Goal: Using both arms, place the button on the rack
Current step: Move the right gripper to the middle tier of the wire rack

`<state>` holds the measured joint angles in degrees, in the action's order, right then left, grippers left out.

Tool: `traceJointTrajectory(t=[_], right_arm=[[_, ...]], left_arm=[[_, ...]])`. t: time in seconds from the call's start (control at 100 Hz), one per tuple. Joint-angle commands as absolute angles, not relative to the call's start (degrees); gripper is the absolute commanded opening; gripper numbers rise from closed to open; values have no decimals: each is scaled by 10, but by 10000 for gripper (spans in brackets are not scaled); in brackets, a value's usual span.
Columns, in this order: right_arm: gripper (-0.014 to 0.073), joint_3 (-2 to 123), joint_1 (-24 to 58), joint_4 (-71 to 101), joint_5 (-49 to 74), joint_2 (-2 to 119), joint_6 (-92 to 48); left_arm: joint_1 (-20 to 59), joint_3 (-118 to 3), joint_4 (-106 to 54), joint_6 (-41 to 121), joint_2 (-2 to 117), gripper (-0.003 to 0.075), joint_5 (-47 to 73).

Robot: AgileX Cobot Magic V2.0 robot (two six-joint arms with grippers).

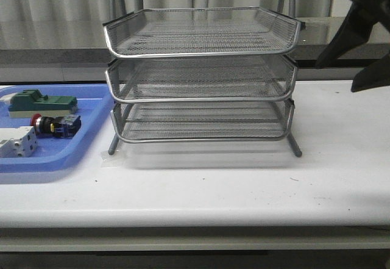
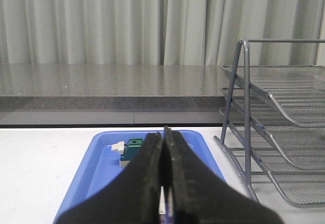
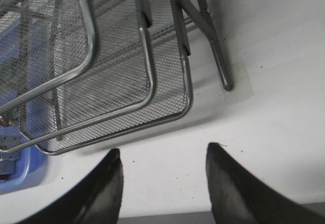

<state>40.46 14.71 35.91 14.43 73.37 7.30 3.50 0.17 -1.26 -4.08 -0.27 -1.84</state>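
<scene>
The button, with its red cap and black body, lies on its side in the blue tray at the left. The silver three-tier wire rack stands mid-table, all three tiers bare. My left gripper is shut with nothing in it, hovering over the tray; it hides the button in the left wrist view and is out of the front view. My right gripper is open and empty, above the table off the rack's front right corner. The right arm shows dark at the upper right.
A green block and a white-grey block share the tray with the button; the green block also shows past my left fingers. A grey counter ledge and curtains run behind the table. The rack stands close to the tray's right side.
</scene>
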Motion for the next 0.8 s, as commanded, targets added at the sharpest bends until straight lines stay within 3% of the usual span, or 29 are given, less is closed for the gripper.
traceJointTrajectory(t=[0.0,0.79], right_arm=[[394,424,152,376,94,743,69],[394,425,152,389,73,774,69]], left_arm=[[41,22,-13,-46,-21,-20,-65],[41,22,-13,-46,-21,-20,-65]])
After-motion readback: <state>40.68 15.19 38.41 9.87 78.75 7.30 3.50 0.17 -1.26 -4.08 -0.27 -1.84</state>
